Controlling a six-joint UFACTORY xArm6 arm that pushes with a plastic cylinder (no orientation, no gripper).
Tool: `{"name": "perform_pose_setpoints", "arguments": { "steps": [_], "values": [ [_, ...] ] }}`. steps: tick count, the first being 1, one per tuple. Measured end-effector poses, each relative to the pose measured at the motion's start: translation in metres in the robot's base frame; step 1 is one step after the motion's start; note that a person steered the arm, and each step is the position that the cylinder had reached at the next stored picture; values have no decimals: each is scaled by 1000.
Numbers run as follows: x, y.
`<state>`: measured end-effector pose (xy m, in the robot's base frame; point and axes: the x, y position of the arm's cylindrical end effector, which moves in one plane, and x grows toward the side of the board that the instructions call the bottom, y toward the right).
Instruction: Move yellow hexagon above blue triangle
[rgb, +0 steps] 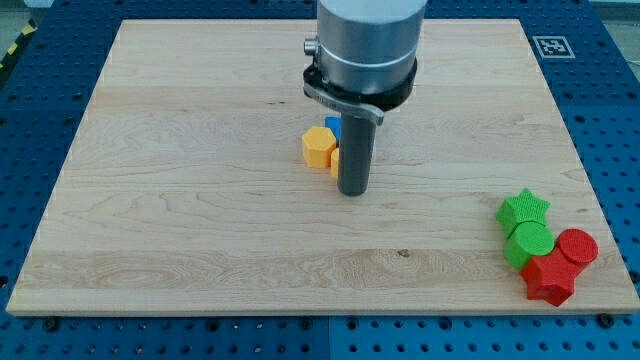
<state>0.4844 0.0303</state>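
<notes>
A yellow hexagon (319, 146) lies near the middle of the wooden board (180, 200). A blue block (332, 125), mostly hidden by the rod, sits just above and to the right of it; its shape cannot be made out. A second yellow piece (335, 160) shows between the hexagon and the rod. My tip (353, 191) rests on the board just right of and below the yellow hexagon, close beside it.
At the view's bottom right stand a green star (524, 209), a green cylinder (529, 242), a red cylinder (577, 246) and a red star-like block (549, 279), all clustered together near the board's edge.
</notes>
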Motion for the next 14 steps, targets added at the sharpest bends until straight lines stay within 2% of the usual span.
{"name": "perform_pose_setpoints", "arguments": {
  "steps": [2,3,4,5,7,9,11,12,14],
  "values": [
    [-38,0],
    [-39,0],
    [7,-1],
    [17,-20],
    [-36,-44],
    [-67,-44],
    [-73,-58],
    [-71,-111],
    [-92,-129]
  ]
}}
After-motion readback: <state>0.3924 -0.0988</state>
